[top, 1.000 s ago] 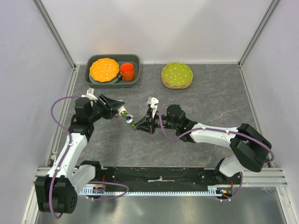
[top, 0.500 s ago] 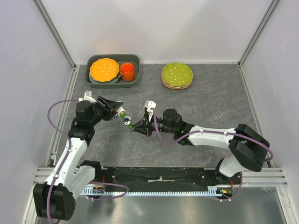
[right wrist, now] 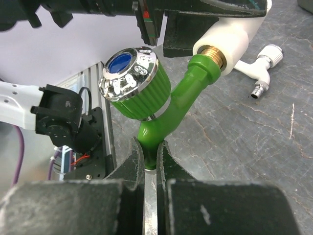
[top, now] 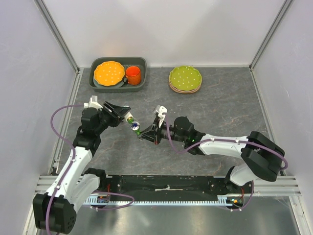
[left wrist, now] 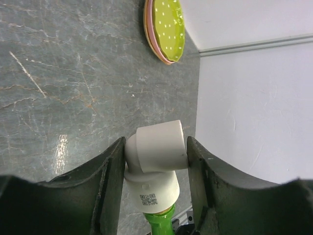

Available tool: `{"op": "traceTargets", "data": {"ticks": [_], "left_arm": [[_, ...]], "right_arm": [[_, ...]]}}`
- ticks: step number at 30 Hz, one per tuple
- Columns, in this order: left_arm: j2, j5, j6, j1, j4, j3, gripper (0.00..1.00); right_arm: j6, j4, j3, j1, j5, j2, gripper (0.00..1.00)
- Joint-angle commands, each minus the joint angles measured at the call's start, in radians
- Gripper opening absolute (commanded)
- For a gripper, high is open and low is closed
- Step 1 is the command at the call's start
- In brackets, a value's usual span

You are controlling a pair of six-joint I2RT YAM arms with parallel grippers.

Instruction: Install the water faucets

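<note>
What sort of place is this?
Probably a robot test booth in a lab, not a kitchen: plain white panels wall in a grey marbled table, a left arm and right arm are bolted at its near edge, and the only homely things are a tray of dishes and stacked green plates.

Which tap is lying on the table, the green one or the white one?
The white tap lies on the table, nothing touching it. The green tap is up in the air, held by the right gripper, while the left gripper holds the white pipe piece at its end.
</note>
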Motion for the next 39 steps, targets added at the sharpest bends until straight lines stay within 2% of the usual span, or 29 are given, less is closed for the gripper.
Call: {"op": "traceTargets", "data": {"ticks": [1, 6, 24, 31, 39], "left_arm": [[-0.045, 0.117, -0.036, -0.033, 0.112, -0.04, 0.02], [-0.062, 0.134, -0.055, -0.036, 0.144, -0.056, 0.02], [-0.102, 0.163, -0.213, -0.049, 0.375, -0.168, 0.02], [-0.122, 0.142, -0.24, -0.058, 0.44, -0.195, 0.02], [-0.108, 0.113, -0.205, -0.061, 0.403, -0.203, 0.02]], "right_arm": [[0.124, 0.205, -0.026, -0.02, 0.066, -0.026, 0.0], [0.294, 0.377, -0.076, -0.023, 0.069, 0.026, 0.0], [0.69, 0.877, -0.192, -0.062, 0.155, 0.224, 0.0], [0.799, 0.948, -0.193, -0.063, 0.174, 0.286, 0.0], [0.787, 0.962, -0.219, -0.088, 0.154, 0.298, 0.0]]}}
